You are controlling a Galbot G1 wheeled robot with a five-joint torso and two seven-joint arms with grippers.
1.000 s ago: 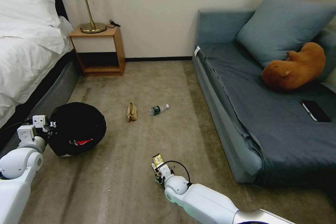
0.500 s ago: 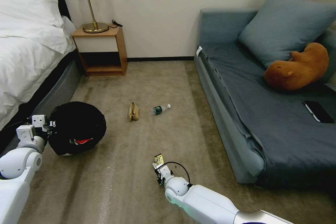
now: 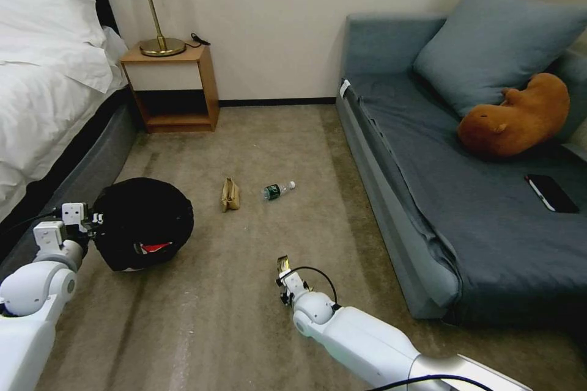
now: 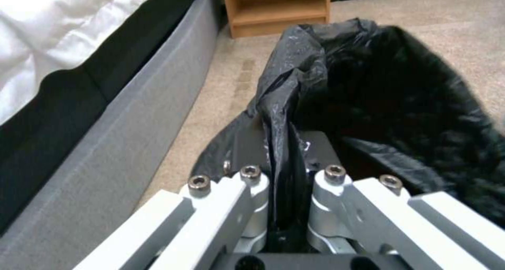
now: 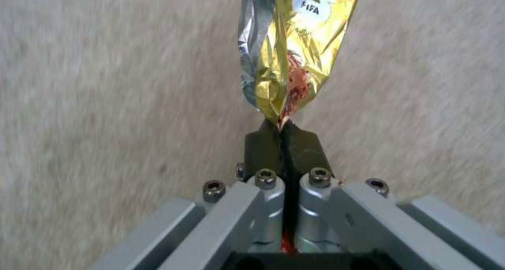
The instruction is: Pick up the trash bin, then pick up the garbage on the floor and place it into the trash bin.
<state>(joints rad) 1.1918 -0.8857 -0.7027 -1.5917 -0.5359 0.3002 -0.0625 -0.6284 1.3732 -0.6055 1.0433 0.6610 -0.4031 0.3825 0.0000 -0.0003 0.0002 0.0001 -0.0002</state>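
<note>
Lifted slightly and moved forward since the earlier frame, the right pincer (image 3: pixel 283 270) carries its wrapper upright above the beige short-pile carpet floor (image 3: pixel 244 317). At far left, the left pincer (image 3: pixel 92 220) is clamped on the rim of the small round bin lined with a crinkly black plastic bag (image 3: pixel 143 223), a red wrapper (image 3: pixel 153 248) inside. Beyond the right pincer lie a crumpled tan paper bag (image 3: pixel 230 195) and small clear green-labelled bottle (image 3: pixel 278 189). Its fingers (image 5: pixel 302 148) pinch the shiny yellow-gold foil snack wrapper (image 5: pixel 292 49).
</note>
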